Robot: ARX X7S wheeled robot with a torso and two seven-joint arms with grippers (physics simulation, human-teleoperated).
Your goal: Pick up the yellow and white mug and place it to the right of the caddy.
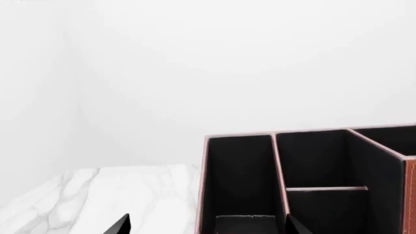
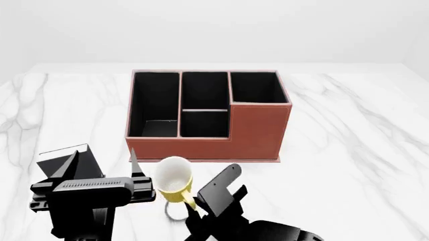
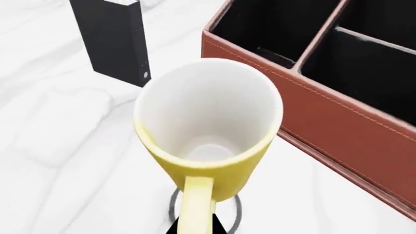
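Our right gripper [image 2: 196,203] is clamped on the handle of the mug [image 2: 174,179], which hangs tilted above the tabletop [image 2: 348,150], just in front of the caddy [image 2: 258,133]. Beside it our left gripper [image 2: 100,163] hovers with its jaws spread wide, a black block [image 3: 114,36] standing nearby.

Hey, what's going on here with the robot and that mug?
The right gripper holds the yellow and white mug by its handle, lifted just off the marble table, in front of the caddy. It has not yet been placed to the caddy's right. The left gripper hangs open near a black block.
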